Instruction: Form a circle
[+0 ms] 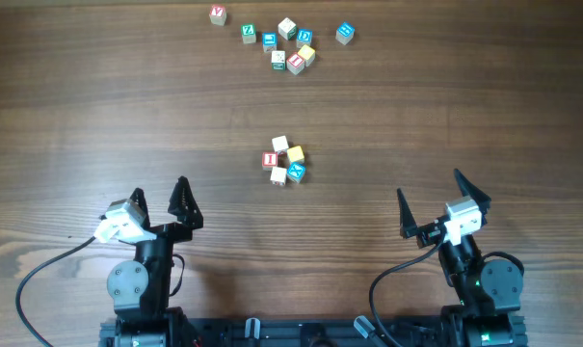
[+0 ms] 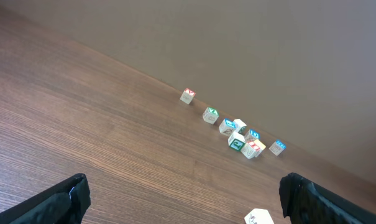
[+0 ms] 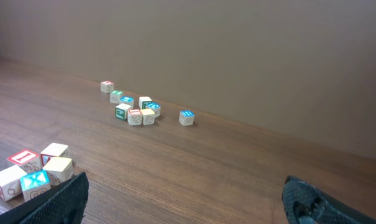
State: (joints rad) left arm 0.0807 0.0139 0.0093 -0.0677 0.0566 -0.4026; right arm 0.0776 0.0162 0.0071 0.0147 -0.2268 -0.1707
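From overhead, the circle (image 1: 283, 160) sits mid-bench, five little letter cubes packed tight: a pale one at its 12 o'clock, yellow at 2, blue-lettered at 5, another pale one at 7 and red-lettered at 9. Up at 12 o'clock from it, well apart and near the far edge of the bench (image 1: 79, 106), lie the loose cubes (image 1: 281, 43), strung out side to side. The left end effector (image 1: 160, 191) hovers at 8 o'clock from the circle, fingers spread wide and nothing between them. The right end effector (image 1: 429, 185) is over at 4 o'clock, also wide open and empty. Over to the left wrist view: both dark fingertips (image 2: 76, 196) frame the bottom corners with bare wood between them. The loose cubes (image 2: 237, 134) run along the back edge at 1 o'clock, and one pale cube of the circle (image 2: 258, 217) peeks in at the bottom edge, 5 o'clock. Now the right wrist view: fingers apart at the bottom corners again, the circle (image 3: 32, 174) tucked just beside the left fingertip at 9 o'clock, and the loose cubes (image 3: 135, 107) far off at 11.
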